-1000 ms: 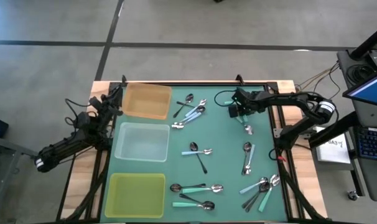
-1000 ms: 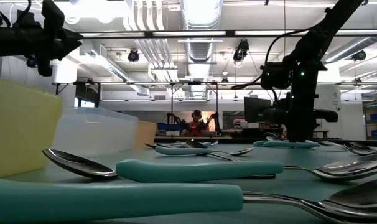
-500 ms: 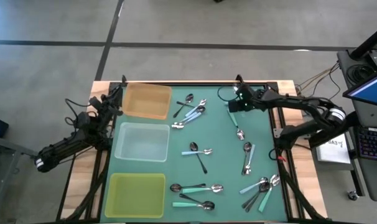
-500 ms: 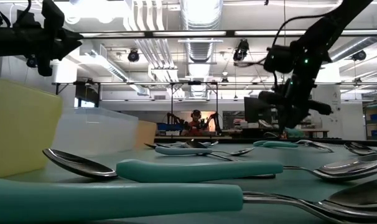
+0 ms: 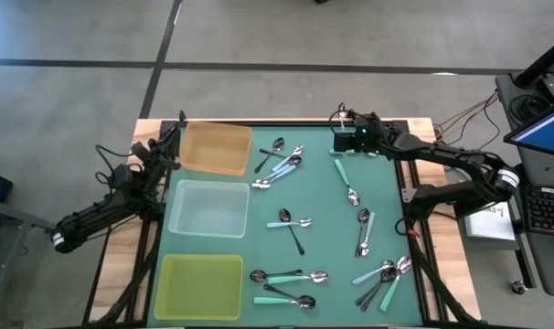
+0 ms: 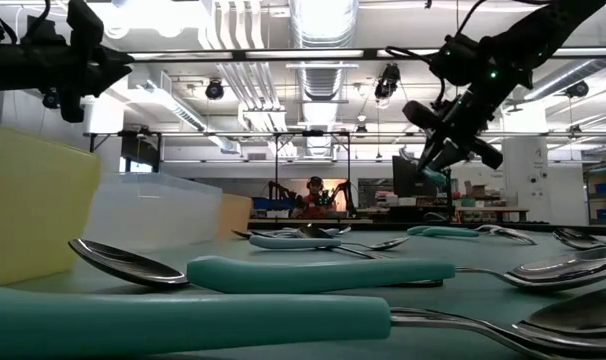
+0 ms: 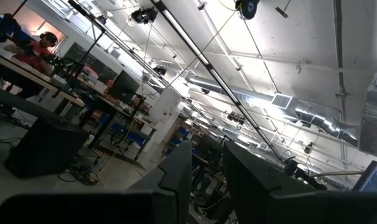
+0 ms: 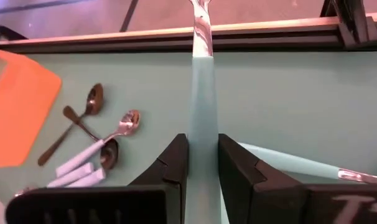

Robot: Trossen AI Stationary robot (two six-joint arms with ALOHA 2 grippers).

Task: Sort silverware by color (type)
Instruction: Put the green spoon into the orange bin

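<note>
I have one mint-teal-handled spoon with a shiny metal bowl clamped between the two dark fingers of my right gripper, its handle running straight out past the fingertips and its bowl reaching over the table's far edge. In the high view my right gripper hangs above the far side of the green table mat, lifted clear of it in the low view.

Just beside and below it lies a second mint-teal spoon flat on the mat. Towards the trays sits a cluster of five spoons with pale blue and black handles. Mid-mat lies a crossed pair, and nearer my right side another pair. Along the near edge are four more, and at the near right corner a fan of about four.

Three shallow square trays stand in a column on the mat's left: orange, clear, yellow-green.

My left gripper waits above the table's left edge, near the orange tray; I cannot tell how its fingers stand.
</note>
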